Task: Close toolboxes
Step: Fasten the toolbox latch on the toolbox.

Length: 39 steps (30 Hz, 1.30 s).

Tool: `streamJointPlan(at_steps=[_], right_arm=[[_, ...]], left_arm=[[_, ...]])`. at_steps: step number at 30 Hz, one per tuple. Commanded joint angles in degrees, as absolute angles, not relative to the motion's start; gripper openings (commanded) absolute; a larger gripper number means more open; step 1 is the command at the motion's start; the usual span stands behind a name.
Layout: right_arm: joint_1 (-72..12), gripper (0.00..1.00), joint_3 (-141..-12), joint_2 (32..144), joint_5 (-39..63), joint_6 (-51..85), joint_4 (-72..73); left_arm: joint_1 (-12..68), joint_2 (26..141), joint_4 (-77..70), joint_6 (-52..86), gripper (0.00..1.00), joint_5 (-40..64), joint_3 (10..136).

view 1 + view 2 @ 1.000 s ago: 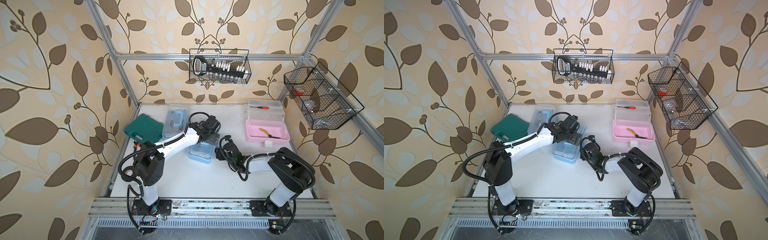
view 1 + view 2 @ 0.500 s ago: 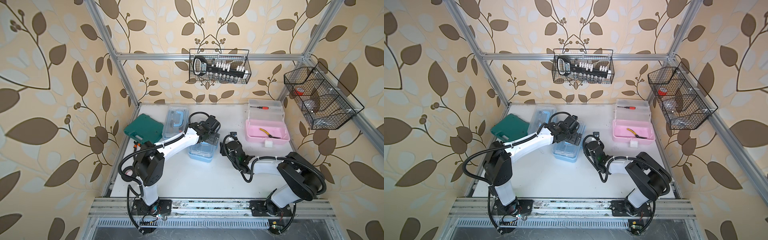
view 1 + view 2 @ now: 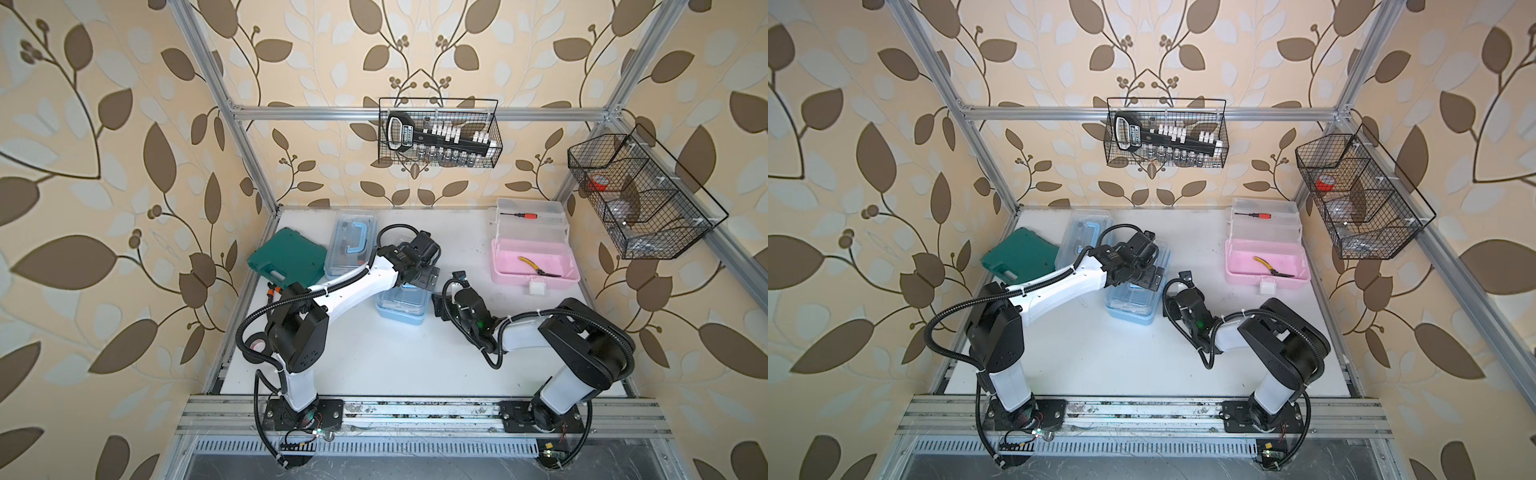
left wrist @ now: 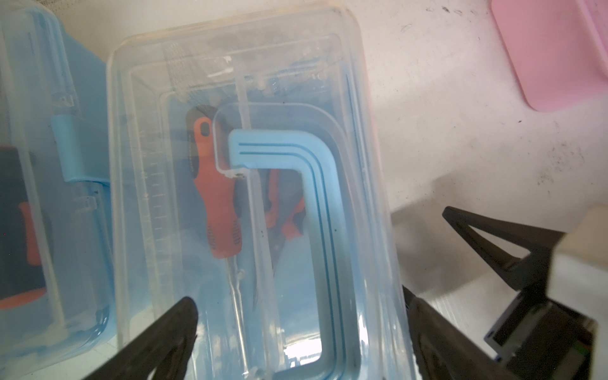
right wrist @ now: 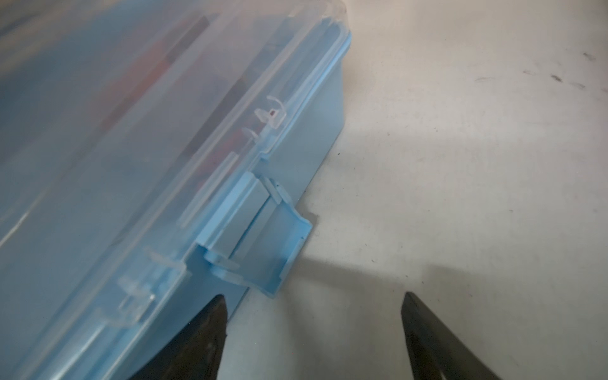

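Mid-table, the blue box [image 3: 401,309] lies with its long axis toward the back edge, lid down over a screwdriver [image 4: 218,197]. The left gripper [image 4: 297,311] hangs spread above the lid. The right gripper [image 5: 312,302] is nearer to the unfastened latch [image 5: 276,243], which sits just ahead of its parted jaws. In the back-right corner, the pink box [image 3: 513,277] gapes, pliers [image 3: 538,269] inside.

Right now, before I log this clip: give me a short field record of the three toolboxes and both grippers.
near light blue plastic toolbox: shut, but blue side latch sticks out, looks unfastened
far light blue toolbox: looks shut
pink plastic toolbox: open, clear lid raised, yellow-handled pliers inside
left gripper: open, above the near box
right gripper: open, beside the latch, holding nothing
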<state>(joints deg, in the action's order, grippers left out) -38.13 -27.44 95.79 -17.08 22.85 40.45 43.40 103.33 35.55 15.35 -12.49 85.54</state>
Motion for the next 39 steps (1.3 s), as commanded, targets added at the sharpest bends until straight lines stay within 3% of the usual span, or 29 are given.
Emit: streamJointPlan(at_steps=[1,6,23,29,39], right_arm=[[-38.1,0.81,-27.0,97.9,-14.9,22.0,45.5],[-38.3,0.89,-27.4,100.7,-17.3,22.7,49.4],[-38.8,0.99,-25.4,100.5,-33.6,20.7,53.8],[-38.8,0.99,-24.9,97.8,-34.0,18.9,53.8],[-38.8,0.98,-27.5,94.6,-23.0,17.0,51.4]], left_arm=[[42.6,104.8,41.2,17.3,0.99,-8.1,82.5],[42.6,104.8,41.1,17.3,0.99,-8.0,82.3],[42.6,104.5,41.6,17.3,0.99,-8.6,82.2],[42.6,104.4,41.6,17.3,0.99,-8.6,82.1],[42.6,104.2,41.3,17.3,0.99,-8.6,81.7]])
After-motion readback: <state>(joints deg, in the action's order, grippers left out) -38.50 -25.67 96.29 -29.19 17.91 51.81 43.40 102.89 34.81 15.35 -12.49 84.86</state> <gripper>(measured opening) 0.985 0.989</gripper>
